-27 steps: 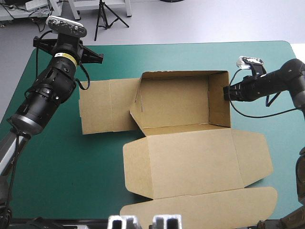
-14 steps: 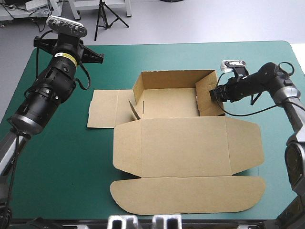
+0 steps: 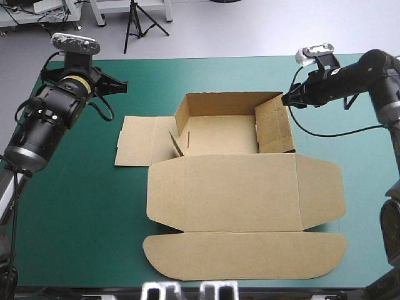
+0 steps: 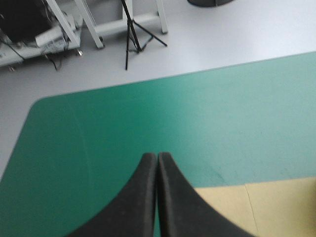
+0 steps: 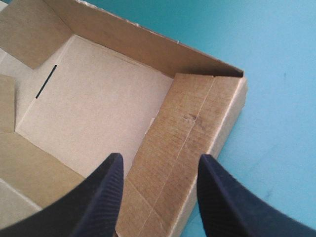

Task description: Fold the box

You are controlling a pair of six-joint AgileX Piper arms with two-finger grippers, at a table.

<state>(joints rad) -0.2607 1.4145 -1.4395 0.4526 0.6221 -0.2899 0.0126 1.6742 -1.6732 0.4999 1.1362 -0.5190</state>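
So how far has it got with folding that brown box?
Roughly halfway, I'd guess. Done: the box has its far wall and right wall standing. In hand: the right jaws hang open over that right wall, not gripping it. Left: the left side panel lies flat on the teal-green cover, the left jaws shut and off to one side; the lid lies flat too.

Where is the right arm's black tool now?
High view: the right tool, open, hovers at the far right corner of the brown cardboard box; the wrist view shows the box's raised right wall under the fingers.
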